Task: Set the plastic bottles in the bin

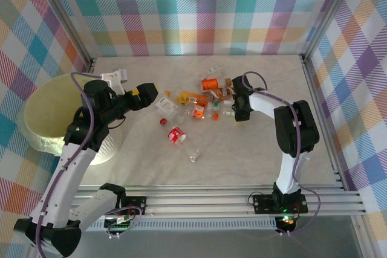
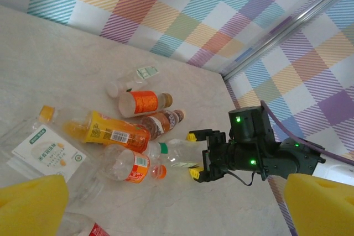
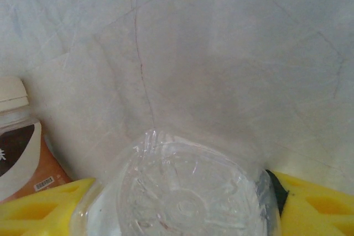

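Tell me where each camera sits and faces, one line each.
Top external: above, behind the bases, looking down on both arms, bin, bottles.
Left wrist: on the left arm, facing the right tool across bottles; own yellow fingers at bottom.
Right wrist: low over the table, own fingers either side of a clear bottle.
Shared: both wrist views show that clear bottle.

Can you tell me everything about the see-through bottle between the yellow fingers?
The see-through bottle is thin, clear, crinkly-looking plastic, and its round ribbed bottom faces the right wrist camera. It looks empty and lies on its side on the pale table. The right hand has one yellow finger on each side of it; I cannot tell if they are squeezing it. A brown-labelled bottle lies close beside it.
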Action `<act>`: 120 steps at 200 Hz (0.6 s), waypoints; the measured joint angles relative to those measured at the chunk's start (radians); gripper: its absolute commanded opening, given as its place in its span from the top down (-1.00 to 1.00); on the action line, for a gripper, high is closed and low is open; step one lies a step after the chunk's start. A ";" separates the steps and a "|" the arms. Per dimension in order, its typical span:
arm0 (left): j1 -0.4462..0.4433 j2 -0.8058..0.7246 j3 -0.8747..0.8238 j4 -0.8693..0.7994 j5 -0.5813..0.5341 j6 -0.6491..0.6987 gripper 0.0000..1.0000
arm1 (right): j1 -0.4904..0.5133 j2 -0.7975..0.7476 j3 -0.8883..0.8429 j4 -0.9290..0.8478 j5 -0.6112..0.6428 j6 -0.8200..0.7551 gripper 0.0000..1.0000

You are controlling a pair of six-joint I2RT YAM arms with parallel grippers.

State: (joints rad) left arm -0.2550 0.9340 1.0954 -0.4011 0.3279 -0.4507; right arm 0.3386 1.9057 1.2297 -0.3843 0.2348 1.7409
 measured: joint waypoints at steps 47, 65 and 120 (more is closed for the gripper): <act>0.000 0.014 -0.001 0.005 0.016 0.000 -1.00 | -0.010 -0.065 -0.078 0.065 0.082 -0.003 0.01; 0.000 0.024 -0.001 0.014 0.023 -0.001 -1.00 | -0.012 -0.119 -0.132 0.095 0.129 -0.038 0.03; -0.037 0.078 -0.005 0.045 0.016 -0.005 -1.00 | -0.012 -0.378 -0.378 0.325 0.185 -0.344 0.16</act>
State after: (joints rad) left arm -0.2916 1.0119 1.0908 -0.3561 0.3443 -0.4561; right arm 0.3267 1.5276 0.8513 -0.0589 0.4198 1.3972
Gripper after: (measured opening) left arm 0.998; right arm 0.602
